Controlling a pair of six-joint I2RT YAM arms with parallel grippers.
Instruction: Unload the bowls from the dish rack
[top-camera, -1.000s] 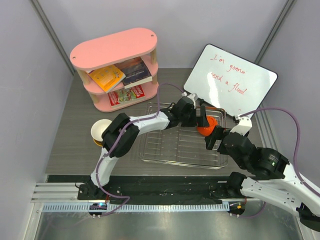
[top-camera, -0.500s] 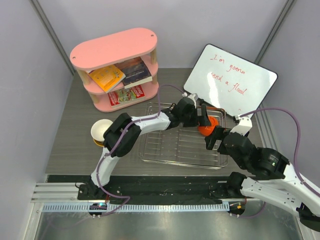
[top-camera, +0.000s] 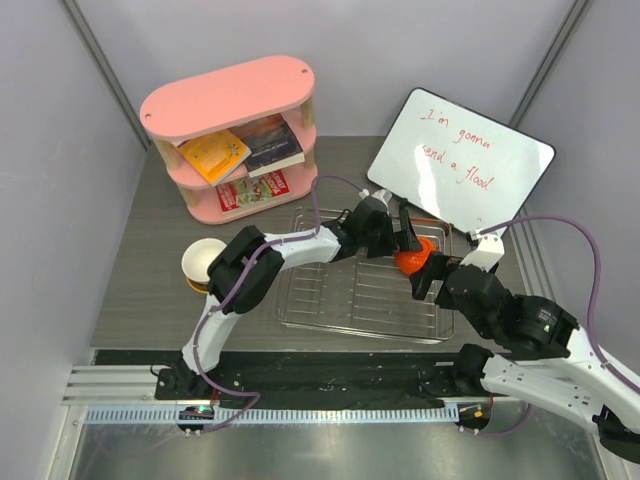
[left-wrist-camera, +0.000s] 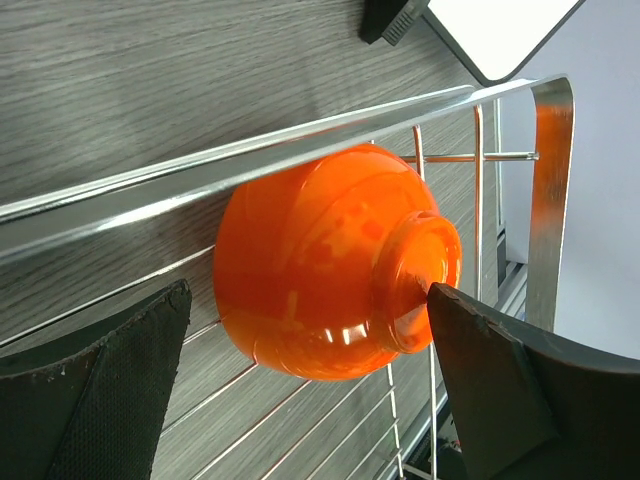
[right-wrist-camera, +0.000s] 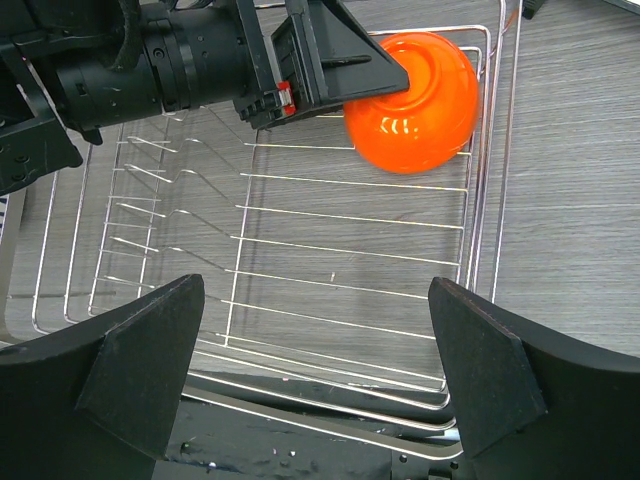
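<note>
Left wrist view, mid-frame: orange bowl tipped on its side against rack rim, foot pointing right. Left jaws wide open, straddling it, apparently lining up a grip. Right jaws open, empty, over rack, likely on standby.

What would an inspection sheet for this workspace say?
Surface: grey wood-grain table.
Job's things: orange bowl on its side in the dish rack's far right corner; cream bowl stacked on another, on the table left of the rack.
Clutter: pink shelf with books; whiteboard.
Grippers: left gripper open, straddling the orange bowl; right gripper open, empty, above the rack.
Cables: purple cables along both arms.
Surroundings: grey walls.
</note>
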